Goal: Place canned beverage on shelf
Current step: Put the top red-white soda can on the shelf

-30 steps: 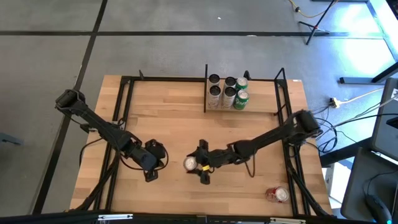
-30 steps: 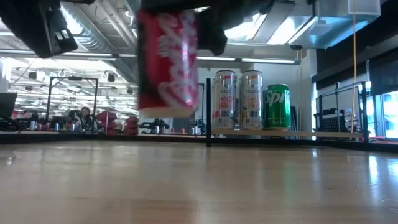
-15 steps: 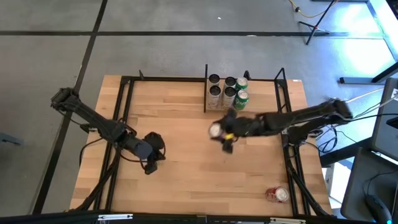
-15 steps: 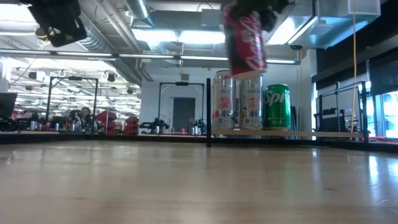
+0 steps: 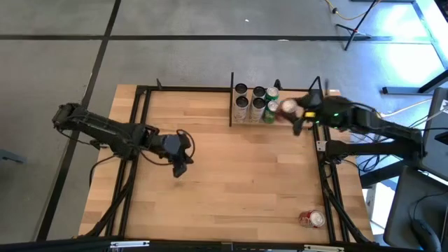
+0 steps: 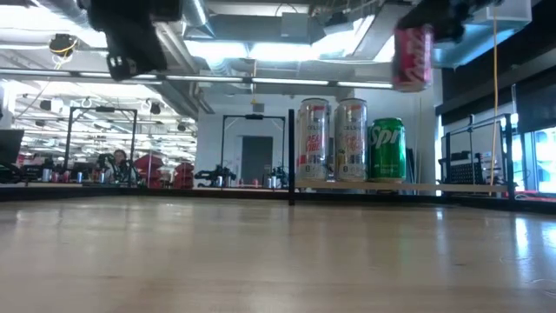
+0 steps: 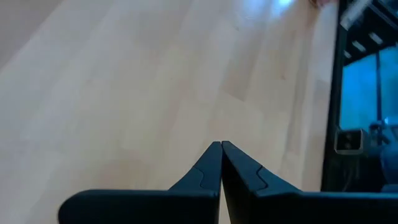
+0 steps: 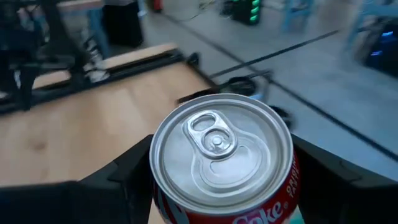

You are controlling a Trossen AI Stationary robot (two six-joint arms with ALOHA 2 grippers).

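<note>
My right gripper (image 5: 290, 110) is shut on a red cola can (image 5: 285, 108) high over the shelf's right part. In the low view the can (image 6: 413, 56) hangs upright, above and to the right of the green can (image 6: 387, 149). The shelf (image 5: 246, 124) is a light board in black rods at the table's far edge. Several cans (image 5: 256, 103) stand on its left part. My left gripper (image 5: 180, 166) is shut and empty over the table's left middle; its fingertips (image 7: 221, 147) meet. My right gripper pinches the can's side wall (image 8: 163, 200) just below the top rim, one finger (image 8: 121, 177) on each side. The fingers come level from the table's right. The can is upright with its pull-tab top (image 8: 214, 140) up, lifted clear of the shelf.
Another red can (image 5: 312, 219) stands upright near the table's near right corner. Black frame rods (image 5: 137, 112) run along the table's left, right and far sides. The shelf's right part (image 6: 452, 186) is bare board.
My right gripper has carried the red can from the table's middle toward the far right edge and upward, ending over the shelf's right part; the can has stayed upright. My left gripper has moved a little toward the table's far edge and right.
</note>
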